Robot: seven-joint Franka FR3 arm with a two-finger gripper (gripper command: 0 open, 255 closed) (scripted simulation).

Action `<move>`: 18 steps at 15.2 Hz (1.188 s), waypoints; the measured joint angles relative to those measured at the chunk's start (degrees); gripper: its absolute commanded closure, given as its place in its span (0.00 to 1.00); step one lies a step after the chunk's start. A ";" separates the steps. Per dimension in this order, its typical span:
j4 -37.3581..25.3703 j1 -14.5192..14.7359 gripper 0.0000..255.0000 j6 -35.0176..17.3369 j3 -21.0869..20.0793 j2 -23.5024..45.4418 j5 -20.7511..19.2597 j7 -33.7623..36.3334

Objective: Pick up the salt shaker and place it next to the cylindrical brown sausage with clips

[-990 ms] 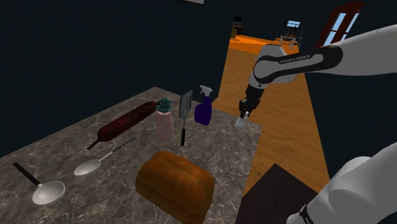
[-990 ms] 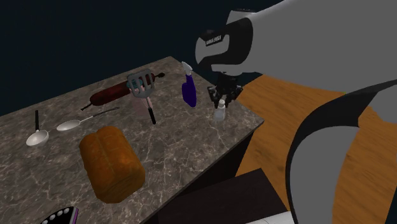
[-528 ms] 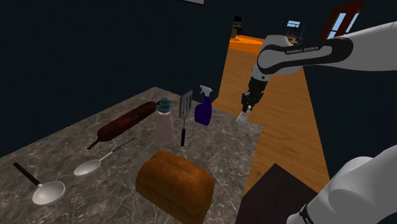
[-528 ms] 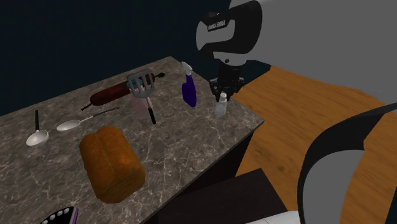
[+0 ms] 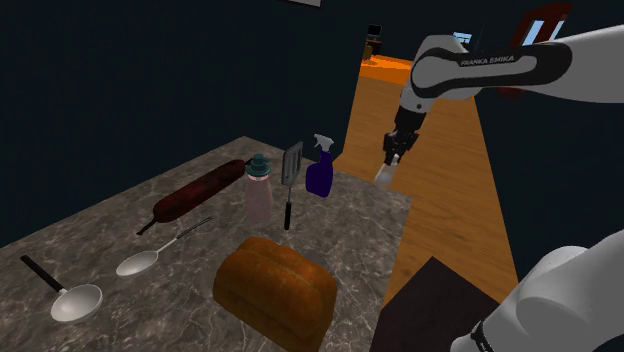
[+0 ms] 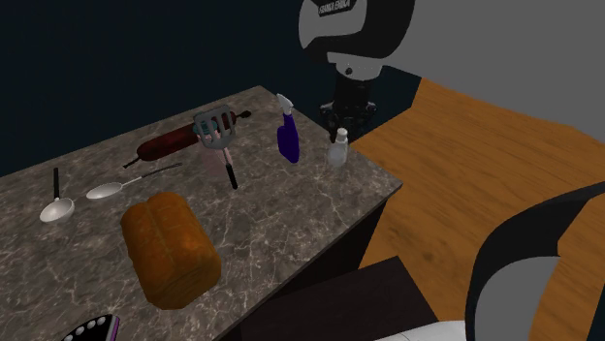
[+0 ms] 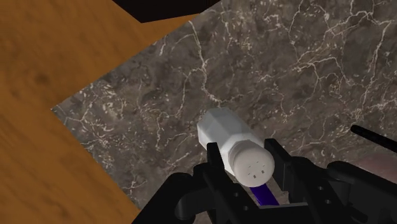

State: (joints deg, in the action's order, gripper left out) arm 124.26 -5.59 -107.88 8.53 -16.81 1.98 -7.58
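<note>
The black hand [image 7: 245,156] is clamped on the small white salt shaker [image 7: 233,141] with its perforated cap, over the dark marbled worktop's [image 7: 318,63] corner. The brown cylindrical sausage [image 5: 200,190] is seen well apart, left of centre in the shoulder view.

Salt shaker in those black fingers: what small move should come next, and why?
Probably carry the salt shaker across, kept high, toward the brown sausage. The gripper clasps it by its cap, seemingly lifted near the corner of the counter, and the purple spray bottle and spatula stand between it and the sausage.
</note>
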 measured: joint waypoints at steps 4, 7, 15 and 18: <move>-2.90 0.02 1.00 3.13 -0.06 -0.23 -0.05 0.20; -4.22 0.74 1.00 3.92 -1.18 0.21 0.33 1.89; -8.56 5.06 1.00 3.11 -7.77 4.75 2.16 11.99; -10.54 6.72 1.00 2.64 -10.18 6.92 2.52 15.93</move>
State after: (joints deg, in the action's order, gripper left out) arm 113.72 1.14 -105.24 -1.65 -9.89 4.51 8.35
